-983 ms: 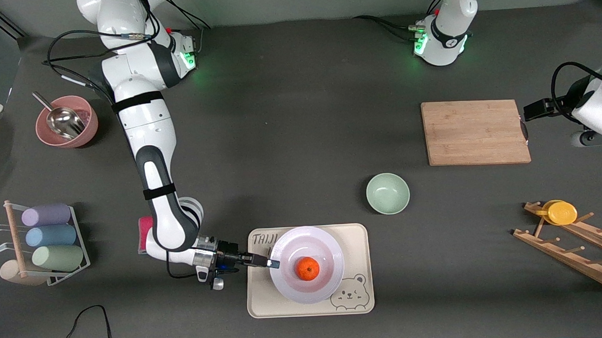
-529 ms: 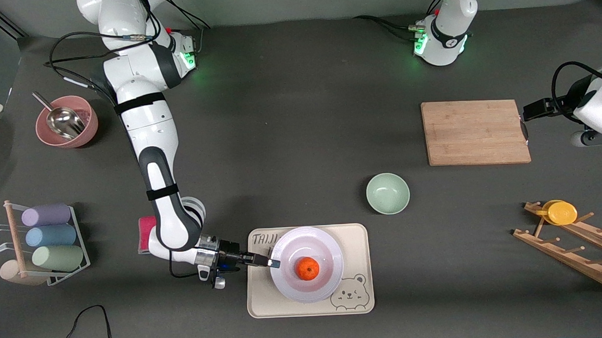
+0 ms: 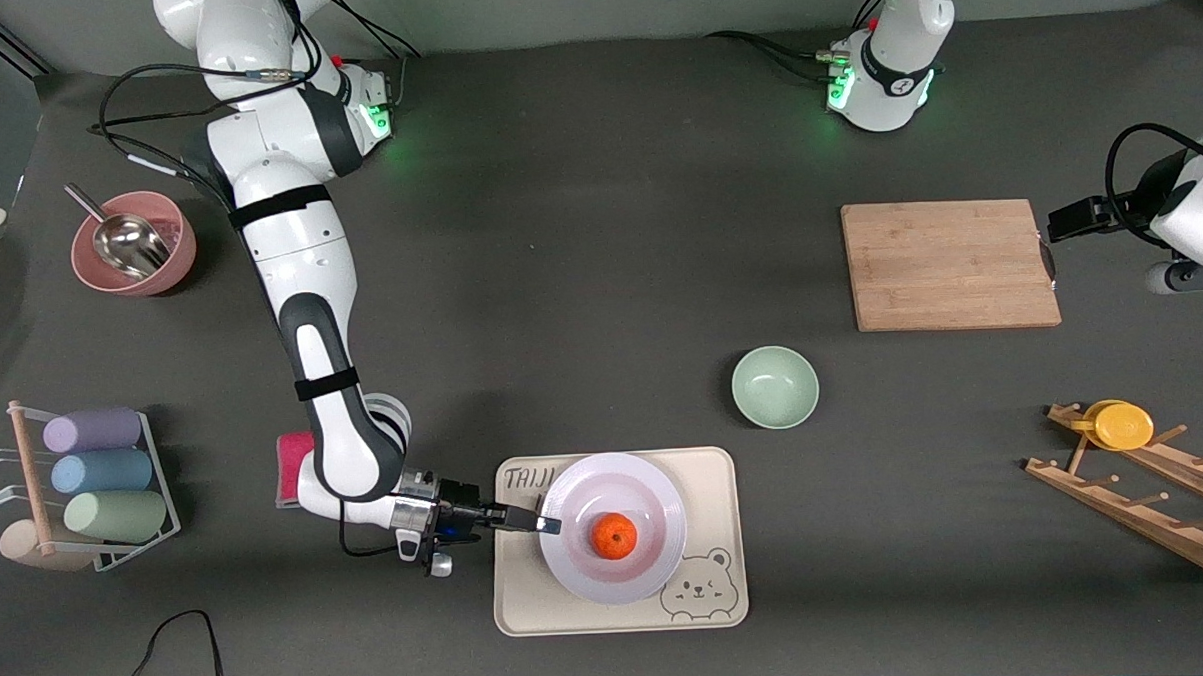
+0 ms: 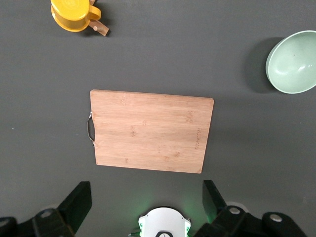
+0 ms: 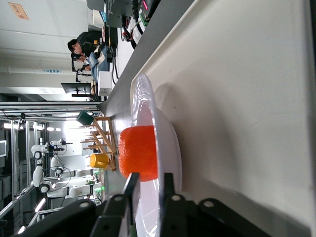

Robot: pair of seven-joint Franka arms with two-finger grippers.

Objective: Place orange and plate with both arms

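The orange [image 3: 614, 536] lies in the shallow centre of the pale plate [image 3: 577, 499], which sits on the cream bear tray [image 3: 711, 474] near the front camera. My right gripper [image 3: 546, 525] is level with the plate's rim at the right arm's end, one finger above the rim and one below, opening to let it go. The right wrist view shows the gripper [image 5: 149, 185] on the plate [image 5: 148, 103], with the orange [image 5: 138, 153] just past the fingers. My left gripper [image 4: 146, 197] is open and empty, high over the table beside the cutting board [image 4: 150, 131]. The left arm waits.
A mint-green bowl [image 3: 774, 386] stands between the tray and the wooden cutting board [image 3: 949, 264]. A wooden rack [image 3: 1137, 489] with a yellow mug [image 3: 1120, 424] is at the left arm's end. A pink bowl with a scoop [image 3: 133, 244], a cup rack [image 3: 96, 471] and a pink sponge [image 3: 288, 469] are at the right arm's end.
The plate with the orange has sunk slightly toward the tray, and my right gripper is letting it go. The right arm's elbow has shifted a little. The left arm has barely moved.
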